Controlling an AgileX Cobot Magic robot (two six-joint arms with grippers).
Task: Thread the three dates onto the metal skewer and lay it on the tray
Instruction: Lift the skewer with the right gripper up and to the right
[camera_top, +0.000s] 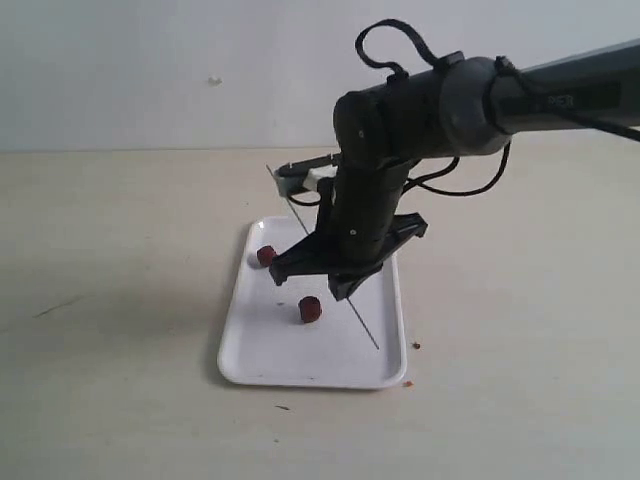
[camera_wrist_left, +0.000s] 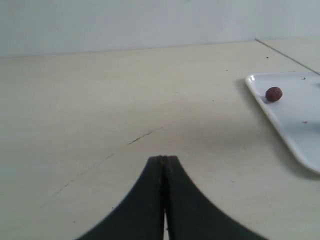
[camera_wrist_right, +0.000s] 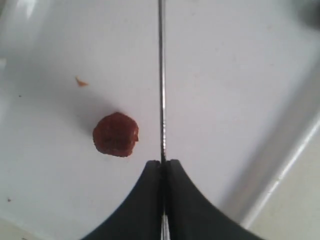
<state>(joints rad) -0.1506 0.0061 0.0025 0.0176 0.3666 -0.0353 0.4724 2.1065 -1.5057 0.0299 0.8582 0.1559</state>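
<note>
The white tray (camera_top: 270, 350) lies in the middle of the table. Two dates show on it in the exterior view: one (camera_top: 265, 256) near its left rim, one (camera_top: 310, 310) nearer the middle. The metal skewer (camera_top: 366, 331) slants across the tray. My right gripper (camera_top: 335, 275) hangs low over the tray, shut on the skewer (camera_wrist_right: 161, 75), which runs out from between the fingertips (camera_wrist_right: 164, 161); a date (camera_wrist_right: 116, 134) lies just beside it. My left gripper (camera_wrist_left: 163, 157) is shut and empty over bare table, well away from the tray (camera_wrist_left: 300, 125) and a date (camera_wrist_left: 273, 94).
A small orange crumb (camera_wrist_right: 80, 81) lies on the tray (camera_wrist_right: 225, 75). Reddish crumbs (camera_top: 415, 346) sit on the table by the tray's right front corner. The right arm's dark body (camera_top: 400, 110) reaches in from the upper right over the tray.
</note>
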